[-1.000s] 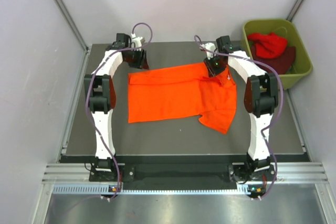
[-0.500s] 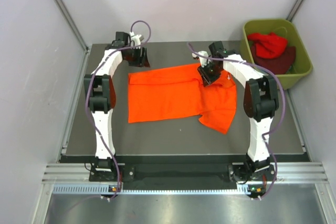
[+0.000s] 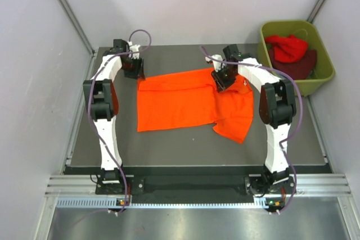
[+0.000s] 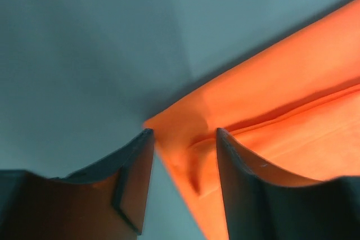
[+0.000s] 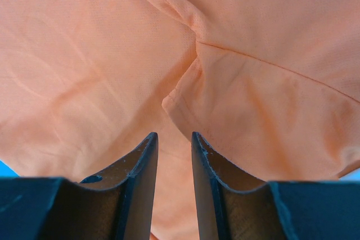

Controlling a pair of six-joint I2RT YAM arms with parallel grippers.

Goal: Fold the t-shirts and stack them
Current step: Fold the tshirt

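A bright orange t-shirt lies partly folded on the dark table, one sleeve end hanging toward the front right. My left gripper is open at the shirt's far left corner; in the left wrist view that corner lies between the open fingers. My right gripper is over the shirt's far right part; in the right wrist view its jaws stand slightly apart above a fold edge, holding nothing. A red t-shirt and a dark maroon one lie in the tub.
An olive-green plastic tub stands at the table's far right corner. The dark table has raised edges, and grey walls close in on both sides and behind.
My left gripper has moved left and nearer to the shirt's far left corner. My right gripper moved a little left over the shirt a second ago, then stayed.
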